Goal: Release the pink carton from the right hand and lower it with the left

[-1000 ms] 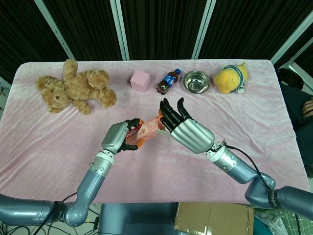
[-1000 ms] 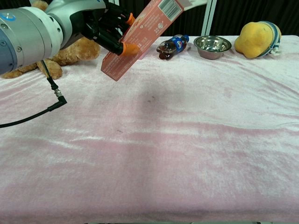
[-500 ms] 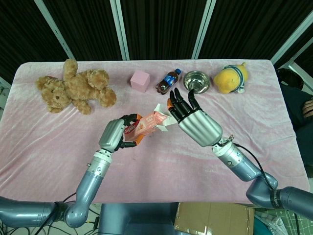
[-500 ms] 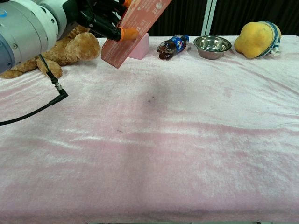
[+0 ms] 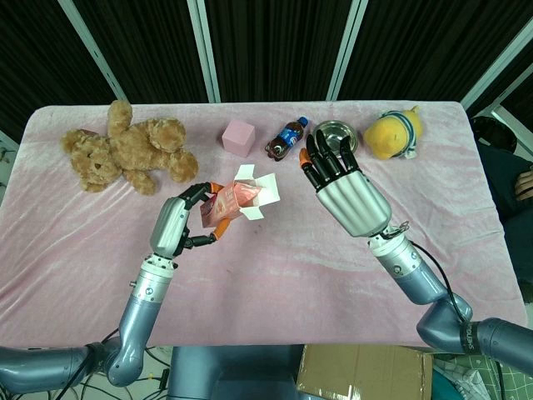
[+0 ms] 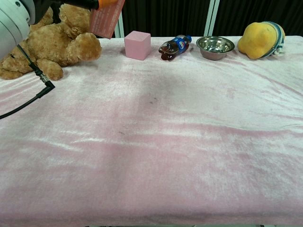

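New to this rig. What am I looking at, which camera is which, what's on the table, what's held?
It is a two-armed robot with humanlike hands at a pink-clothed table. The head view looks down from above; the chest view looks low across the cloth. The left hand holds the pink carton, flaps open, above the table. The right hand is open and apart from it. Along the back: teddy bear, pink cube, cola bottle, steel bowl, yellow plush toy.
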{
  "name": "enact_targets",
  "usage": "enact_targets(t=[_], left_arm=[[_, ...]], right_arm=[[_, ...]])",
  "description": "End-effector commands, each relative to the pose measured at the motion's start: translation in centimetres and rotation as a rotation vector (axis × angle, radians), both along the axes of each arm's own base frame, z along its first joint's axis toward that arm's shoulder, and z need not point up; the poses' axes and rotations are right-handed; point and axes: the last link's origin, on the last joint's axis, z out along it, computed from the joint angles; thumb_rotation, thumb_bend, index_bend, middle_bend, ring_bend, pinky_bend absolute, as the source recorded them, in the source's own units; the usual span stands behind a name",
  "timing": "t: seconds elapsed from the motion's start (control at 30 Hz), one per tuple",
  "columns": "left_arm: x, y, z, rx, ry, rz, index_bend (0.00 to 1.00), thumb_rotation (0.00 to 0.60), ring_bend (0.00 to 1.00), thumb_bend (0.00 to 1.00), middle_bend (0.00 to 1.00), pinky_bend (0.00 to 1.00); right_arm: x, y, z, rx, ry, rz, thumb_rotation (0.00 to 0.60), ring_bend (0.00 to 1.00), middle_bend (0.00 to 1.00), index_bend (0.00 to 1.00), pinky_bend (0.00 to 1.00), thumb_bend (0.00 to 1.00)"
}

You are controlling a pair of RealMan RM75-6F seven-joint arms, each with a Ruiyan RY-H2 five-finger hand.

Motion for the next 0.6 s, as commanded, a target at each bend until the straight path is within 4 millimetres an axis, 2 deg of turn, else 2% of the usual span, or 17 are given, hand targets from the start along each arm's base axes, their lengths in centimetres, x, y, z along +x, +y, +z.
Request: enact_targets(t=[0.03, 0.3, 0.47, 0.6], left_arm=[[-0.78, -0.29, -0.22, 0.043, -0.058, -0.021, 0.41, 0.6, 0.3, 0.46, 0.36, 0.42], [-1.16, -0.41, -0.65, 0.039, -0.039, -0.025, 0.38, 0.6, 0.31, 0.41, 0.34, 0.44], [-1.45, -0.3, -0.63, 0.042, -0.028, -0.008, 0.53, 0.6, 0.48, 0.46, 0.52, 0.61], [-1.64, -0.3, -0.6, 0.051, -0.016, -0.016, 0.52, 0.6, 0.48, 0.44, 0.52, 0.61]], right_arm=[[-0.03, 0.0, 0.15, -0.002, -0.008, -0.007, 0.6, 0.1, 0.15, 0.2, 0.31, 0.27], [-0.3, 0.09, 0.06, -0.002, -0.01, -0.019, 0.6, 0.1, 0.15, 0.2, 0.31, 0.27], [-0.49, 0.15, -0.01, 0.005, -0.011, -0.027, 0.6, 0.1, 0.15, 0.2, 0.31, 0.27], [-0.77, 0.11, -0.01, 0.012, -0.012, -0.038, 0.6, 0.1, 0.15, 0.2, 0.31, 0.27]])
